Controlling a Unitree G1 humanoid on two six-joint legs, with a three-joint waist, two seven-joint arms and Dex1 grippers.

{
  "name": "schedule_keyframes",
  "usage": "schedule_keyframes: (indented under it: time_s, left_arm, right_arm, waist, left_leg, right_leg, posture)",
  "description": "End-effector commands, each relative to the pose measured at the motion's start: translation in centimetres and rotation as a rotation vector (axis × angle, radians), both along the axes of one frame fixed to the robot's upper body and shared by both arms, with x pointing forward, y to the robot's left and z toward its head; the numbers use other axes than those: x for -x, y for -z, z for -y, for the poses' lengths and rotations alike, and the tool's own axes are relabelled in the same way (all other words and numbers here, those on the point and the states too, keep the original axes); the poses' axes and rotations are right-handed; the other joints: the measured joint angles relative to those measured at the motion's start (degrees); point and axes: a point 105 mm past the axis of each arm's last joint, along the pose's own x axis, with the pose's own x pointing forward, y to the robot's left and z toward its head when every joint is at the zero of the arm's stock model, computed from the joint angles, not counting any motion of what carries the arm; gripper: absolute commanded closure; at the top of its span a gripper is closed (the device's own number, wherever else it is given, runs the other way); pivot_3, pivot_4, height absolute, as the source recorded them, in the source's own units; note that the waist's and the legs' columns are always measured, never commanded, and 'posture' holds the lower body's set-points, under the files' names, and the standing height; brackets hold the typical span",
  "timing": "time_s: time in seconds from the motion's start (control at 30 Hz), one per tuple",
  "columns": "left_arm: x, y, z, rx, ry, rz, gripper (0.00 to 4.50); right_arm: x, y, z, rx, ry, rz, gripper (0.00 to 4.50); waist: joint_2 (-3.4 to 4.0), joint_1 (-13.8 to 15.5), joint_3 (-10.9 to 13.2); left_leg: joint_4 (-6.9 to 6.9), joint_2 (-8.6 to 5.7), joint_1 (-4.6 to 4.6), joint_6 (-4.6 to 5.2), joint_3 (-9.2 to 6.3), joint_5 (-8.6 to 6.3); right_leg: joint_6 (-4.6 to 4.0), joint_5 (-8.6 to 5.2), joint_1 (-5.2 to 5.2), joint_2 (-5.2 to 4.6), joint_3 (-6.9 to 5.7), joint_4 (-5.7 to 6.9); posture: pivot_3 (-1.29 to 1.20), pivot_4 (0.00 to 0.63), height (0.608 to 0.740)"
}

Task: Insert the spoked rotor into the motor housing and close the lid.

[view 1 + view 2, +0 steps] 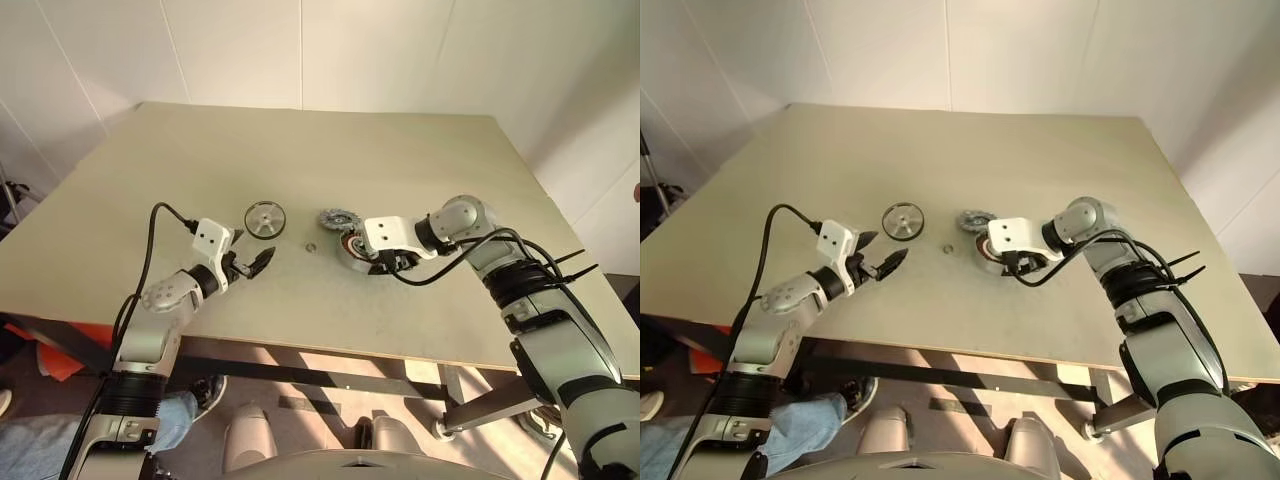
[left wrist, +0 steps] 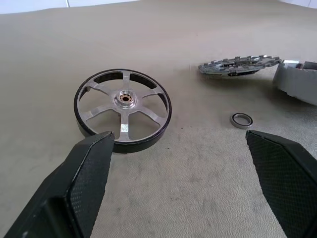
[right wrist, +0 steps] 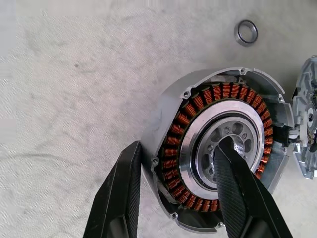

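Little of the task looks done. The motor housing [image 3: 198, 104] sits on the counter [image 1: 300, 150] right of centre, its ring of copper coils uncovered and nothing seated over them. The right end effector [image 3: 179, 144] straddles its near side, one finger against the outer wall and the other down in the central hub, so it appears to be gripping the housing by wall and coils, probably to steady or reposition it. The spoked rotor [image 2: 123, 109], a silver six-spoked wheel with a dark rim, lies flat on the counter well to the left of the housing, untouched. The left end effector [image 1: 252, 250] hangs just on the near side of it, fingers spread wide and empty, pointed toward it. The lid [image 1: 338, 219], a flat grey disc with a notched edge, lies just beside the housing on its far left. A small loose washer [image 2: 241, 120] rests between rotor and housing. Still to come, by my judgement: picking up the rotor, seating it over the coils, then fitting the lid.
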Motion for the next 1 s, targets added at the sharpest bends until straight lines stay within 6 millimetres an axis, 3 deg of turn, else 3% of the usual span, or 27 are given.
schedule_keyframes:
  time_s: [0.03, 0.17, 0.37, 0.47, 0.67, 0.8, 0.9, 1.0]
  left_arm:
    - [-0.4, -1.3, 0.3, -0.007, 0.019, 0.046, 0.00]
    - [-0.4, -1.4, 0.2, -0.012, 0.022, 0.048, 0.00]
    - [-0.4, -1.5, -0.2, -0.019, 0.014, 0.053, 0.00]
    - [-0.2, -1.5, -0.3, -0.021, 0.011, 0.052, 0.00]
    - [-0.1, -1.4, -0.4, -0.022, 0.008, 0.047, 0.00]
    - [-0.3, -1.4, -0.4, -0.023, 0.014, 0.047, 0.00]
    - [-0.5, -1.5, -0.3, -0.024, 0.020, 0.048, 0.00]
    - [-0.6, -1.6, -0.2, -0.025, 0.024, 0.050, 0.00]
  right_arm:
    - [0.1, -1.5, -1.1, -0.057, 0.010, 0.050, 2.43]
    - [-0.6, -0.5, -1.4, -0.070, 0.094, 0.043, 2.43]
    - [-1.4, 0.0, -1.3, -0.074, 0.130, 0.091, 0.48]
    - [-0.8, -0.6, -1.6, -0.091, 0.094, 0.095, 0.48]
    - [3.2, -3.5, -2.8, -0.198, -0.048, 0.041, 0.48]
    - [4.3, -4.9, -3.9, -0.263, -0.060, 0.042, 0.48]
    - [3.3, -6.3, -5.7, -0.372, 0.023, 0.036, 0.48]
    - [-0.1, -6.5, -7.3, -0.459, 0.228, 0.057, 0.48]
  waist:
    - [0.00, 0.01, 0.00]
    - [-0.02, -0.24, -0.01]
    - [-0.07, -0.39, -0.04]
    - [-0.06, -0.34, -0.04]
    - [-0.06, -0.03, -0.04]
    - [-0.06, -0.03, -0.04]
    - [-0.06, -0.07, -0.04]
    - [-0.06, -0.52, -0.04]
  left_leg:
    - [0.00, 0.00, 0.01, 0.00, 0.00, 0.00]
    - [0.01, -0.02, 0.08, -0.02, 0.00, 0.01]
    - [0.01, -0.06, 0.13, -0.03, 0.00, 0.01]
    - [0.01, -0.08, 0.13, -0.03, 0.00, 0.01]
    - [-0.06, -0.08, 0.09, -0.03, -0.01, 0.01]
    - [-0.25, -0.07, 0.15, -0.04, 0.00, 0.02]
    - [-0.26, -0.08, 0.18, -0.06, 0.00, 0.03]
    - [-0.31, -0.10, 0.32, -0.13, 0.01, 0.07]
  right_leg:
    - [0.00, 0.00, 0.00, 0.00, 0.01, 0.01]
    - [0.00, 0.00, 0.03, 0.00, 0.06, 0.01]
    - [0.00, 0.00, 0.05, -0.01, 0.08, 0.03]
    - [0.01, 0.00, 0.08, -0.02, 0.10, 0.02]
    - [0.01, 0.00, 0.06, -0.01, 0.10, -0.06]
    - [0.01, 0.00, 0.05, 0.01, 0.09, -0.15]
    - [0.01, 0.00, 0.05, 0.01, 0.11, -0.12]
    - [0.01, 0.00, 0.03, 0.02, 0.17, -0.04]
  posture:
    - [0.00, 0.000, 0.740]
    - [0.00, 0.000, 0.740]
    - [0.00, 0.000, 0.740]
    - [0.00, 0.000, 0.740]
    - [0.00, 0.000, 0.740]
    - [0.00, 0.000, 0.740]
    - [0.00, 0.000, 0.740]
    - [0.00, 0.000, 0.740]
